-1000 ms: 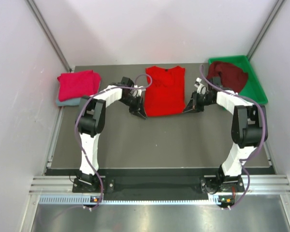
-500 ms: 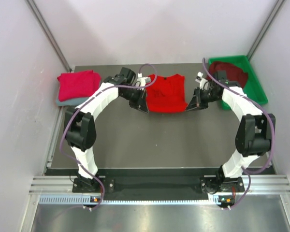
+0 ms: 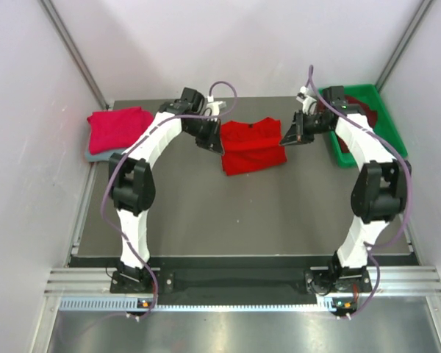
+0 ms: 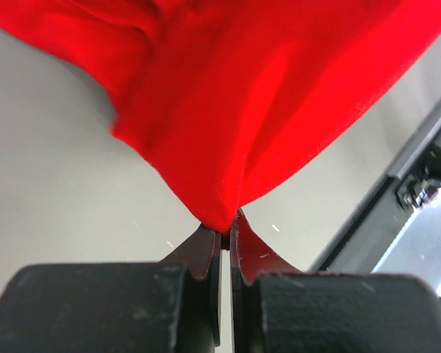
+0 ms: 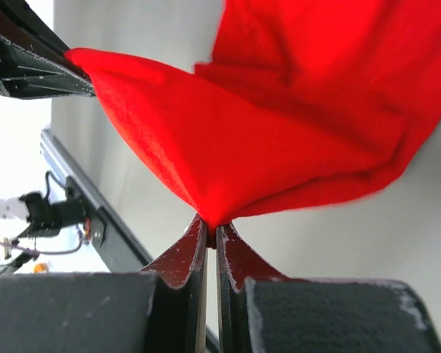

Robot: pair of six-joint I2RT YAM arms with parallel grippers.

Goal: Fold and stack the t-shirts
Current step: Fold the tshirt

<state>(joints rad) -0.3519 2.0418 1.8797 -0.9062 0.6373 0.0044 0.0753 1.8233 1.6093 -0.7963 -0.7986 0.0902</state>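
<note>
The red shirt (image 3: 251, 145) lies in the upper centre of the top view on the dark table (image 3: 242, 213). The left gripper (image 4: 226, 220) pinches its left edge. The right gripper (image 5: 211, 228) pinches its right edge. Both pairs of jaws are pressed together on a peak of cloth.

A second ago the shirt lay flat and long. Since then both grippers have moved towards the top of the frame. The shirt is now a shorter, doubled block with creases across it.

The cloth is soft and matt, and it hangs in smooth folds from each pinch.

At upper left the folded pink shirt (image 3: 117, 129) rests on the grey-blue shirt (image 3: 95, 155). At upper right the maroon shirt (image 3: 356, 103) lies crumpled in the green plastic tray (image 3: 389, 140).
</note>
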